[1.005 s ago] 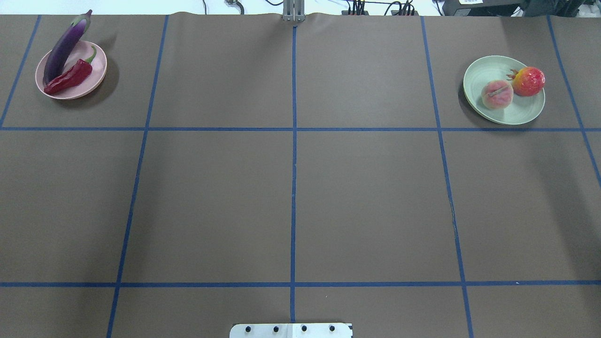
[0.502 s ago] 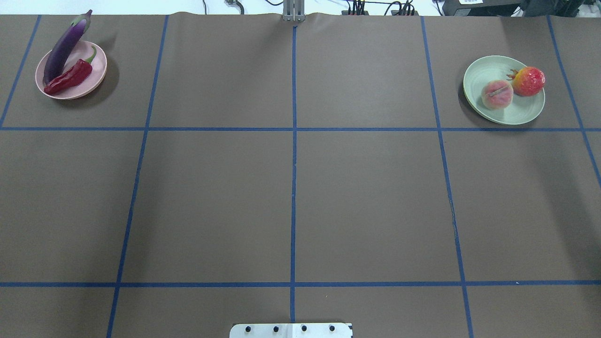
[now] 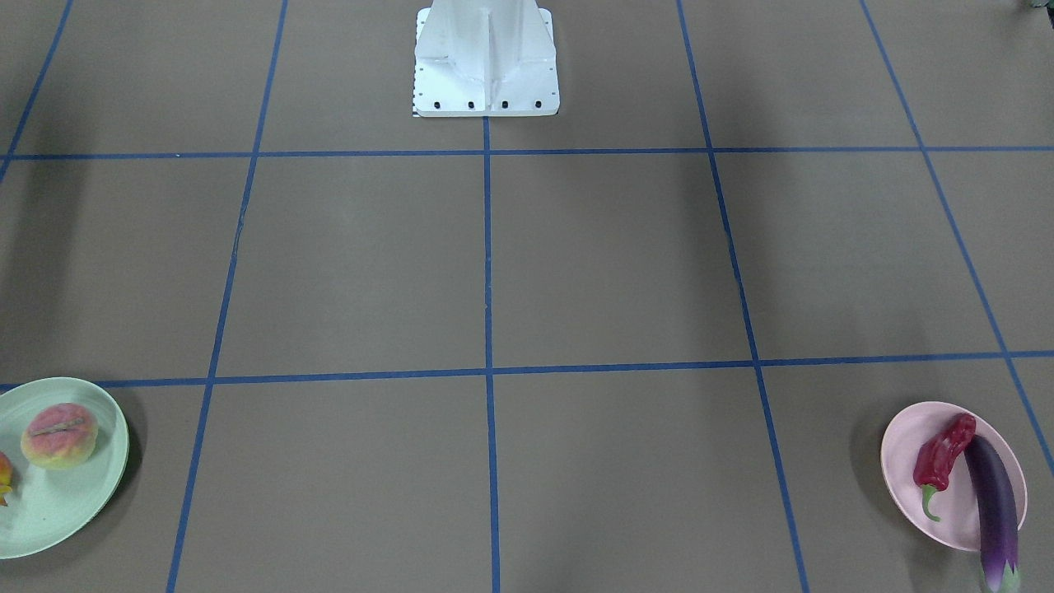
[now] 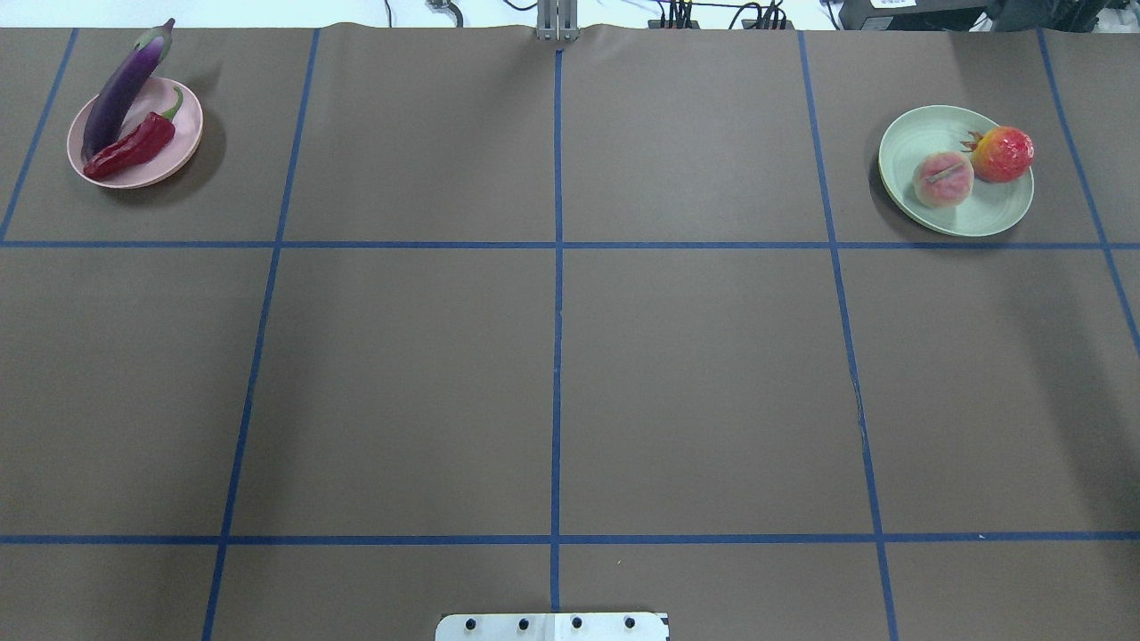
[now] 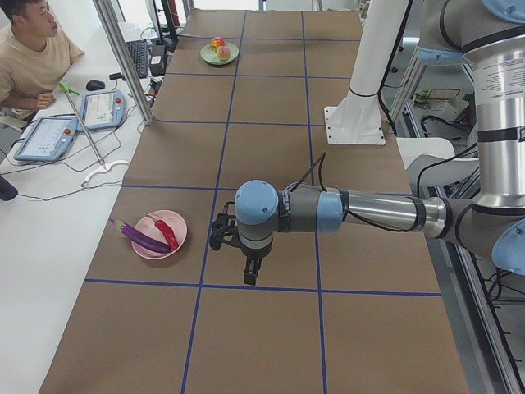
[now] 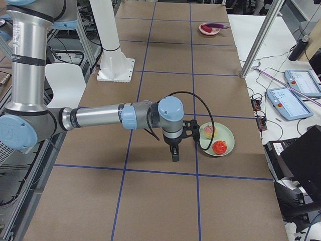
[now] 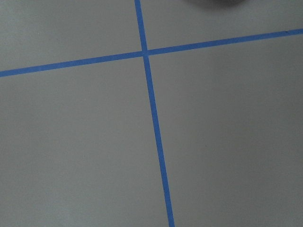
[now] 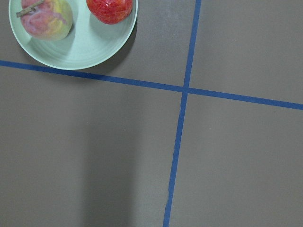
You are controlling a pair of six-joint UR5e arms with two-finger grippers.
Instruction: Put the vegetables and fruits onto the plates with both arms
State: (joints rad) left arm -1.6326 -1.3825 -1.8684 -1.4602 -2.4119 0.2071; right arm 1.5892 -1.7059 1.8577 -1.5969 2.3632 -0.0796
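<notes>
The purple eggplant (image 4: 120, 89) and the red chili (image 4: 134, 147) lie on the pink plate (image 4: 169, 158) at the far left; the eggplant's cap end hangs over the rim. On the mint green plate (image 4: 926, 129) at the far right rest the peach (image 4: 942, 179) and, at its rim, the pomegranate (image 4: 1003, 154). My left gripper (image 5: 249, 272) hangs above the table beside the pink plate (image 5: 177, 225). My right gripper (image 6: 174, 152) hangs beside the green plate (image 6: 226, 134). Both show only in side views, so I cannot tell whether either is open or shut.
Blue tape lines (image 4: 557, 294) divide the brown table. The white base block (image 3: 486, 62) stands at the robot's edge. A person (image 5: 29, 49) sits at a side desk with tablets (image 5: 74, 123). A metal post stands at the opposite edge.
</notes>
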